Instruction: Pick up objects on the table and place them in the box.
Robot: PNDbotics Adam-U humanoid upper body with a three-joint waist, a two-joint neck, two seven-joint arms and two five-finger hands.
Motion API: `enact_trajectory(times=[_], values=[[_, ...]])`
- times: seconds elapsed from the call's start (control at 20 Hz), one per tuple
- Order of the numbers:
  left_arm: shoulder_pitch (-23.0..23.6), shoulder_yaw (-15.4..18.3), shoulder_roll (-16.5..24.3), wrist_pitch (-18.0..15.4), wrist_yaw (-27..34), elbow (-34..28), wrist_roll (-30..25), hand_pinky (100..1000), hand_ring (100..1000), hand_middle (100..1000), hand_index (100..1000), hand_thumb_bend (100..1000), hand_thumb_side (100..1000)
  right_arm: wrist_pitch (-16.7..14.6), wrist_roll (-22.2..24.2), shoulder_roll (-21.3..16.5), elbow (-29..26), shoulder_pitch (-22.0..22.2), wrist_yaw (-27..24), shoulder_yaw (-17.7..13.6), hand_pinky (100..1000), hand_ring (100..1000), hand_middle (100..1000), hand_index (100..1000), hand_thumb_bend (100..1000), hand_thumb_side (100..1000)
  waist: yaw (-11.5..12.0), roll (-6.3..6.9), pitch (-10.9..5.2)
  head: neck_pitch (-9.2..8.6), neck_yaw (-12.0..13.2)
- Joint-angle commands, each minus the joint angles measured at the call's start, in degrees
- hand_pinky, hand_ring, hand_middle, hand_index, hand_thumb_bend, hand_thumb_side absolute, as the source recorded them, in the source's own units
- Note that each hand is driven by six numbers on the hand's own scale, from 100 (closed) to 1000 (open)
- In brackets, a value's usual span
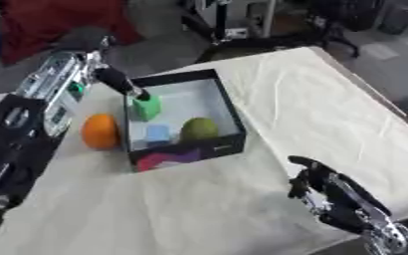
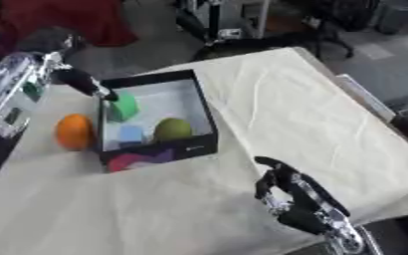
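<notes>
A black box [image 1: 231, 113] with a pale inside stands left of the table's middle. In it lie a light blue block [image 1: 158, 133] and an olive-green round fruit [image 1: 199, 129]. My left hand [image 1: 119, 81] reaches in from the upper left, its dark fingers pinching the top of a green block [image 1: 147, 106] just inside the box's left wall. An orange [image 1: 100, 131] rests on the cloth outside the box, against its left side. My right hand [image 2: 287, 193] idles near the lower right with relaxed fingers and holds nothing.
A cream cloth [image 1: 312, 109] covers the table, whose right edge runs diagonally down the right. The box's front wall bears a pink and purple print [image 1: 165, 159]. Beyond the table are a red cloth [image 1: 59, 22] and dark equipment on the floor.
</notes>
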Motion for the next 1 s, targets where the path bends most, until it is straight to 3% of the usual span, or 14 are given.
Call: enact_trajectory(times=[0.05,0.25,0.6,0.65,0.8,1.0], values=[[-1.31,2.28,1.47,0.25,-0.89,6.08,-4.88,707,651,716,824,868,341,0.01,-0.06,-0.54,-0.64,-0.20,-0.04,-0.35,836,557,484,924,100,470,0.16,-0.40,-1.35,-0.11,-0.33],[-0.46,4.30,-1.13,-0.64,-0.99,14.61,-5.27,711,657,715,819,865,324,0.01,-0.08,-0.43,-0.67,-0.14,-0.03,-0.36,836,556,483,925,100,470,0.22,-0.59,-1.19,-0.11,-0.35],[0.54,5.56,-5.96,-2.39,1.13,21.36,1.68,690,626,689,798,805,294,-0.01,0.05,-0.26,-0.67,-0.26,-0.06,-0.29,836,556,483,925,100,470,-0.01,-0.78,-0.98,-0.11,-0.10],[0.75,5.53,-6.49,-2.38,1.26,21.91,3.00,682,614,674,785,769,285,0.00,0.05,-0.25,-0.67,-0.29,-0.08,-0.29,836,556,483,924,100,470,-0.05,-0.78,-0.96,-0.11,-0.06],[1.17,5.30,-7.51,-2.31,1.08,23.23,7.37,613,528,563,692,545,251,0.00,0.12,-0.23,-0.69,-0.40,-0.12,-0.23,836,556,484,925,100,473,-0.20,-0.78,-0.94,-0.11,-0.11],[0.37,5.18,-6.02,-1.41,0.67,20.63,13.61,515,418,439,551,471,263,0.04,-0.04,-0.28,-0.68,-0.43,-0.09,-0.40,836,556,483,925,100,470,-0.29,-0.71,-1.00,-0.11,-0.27]])
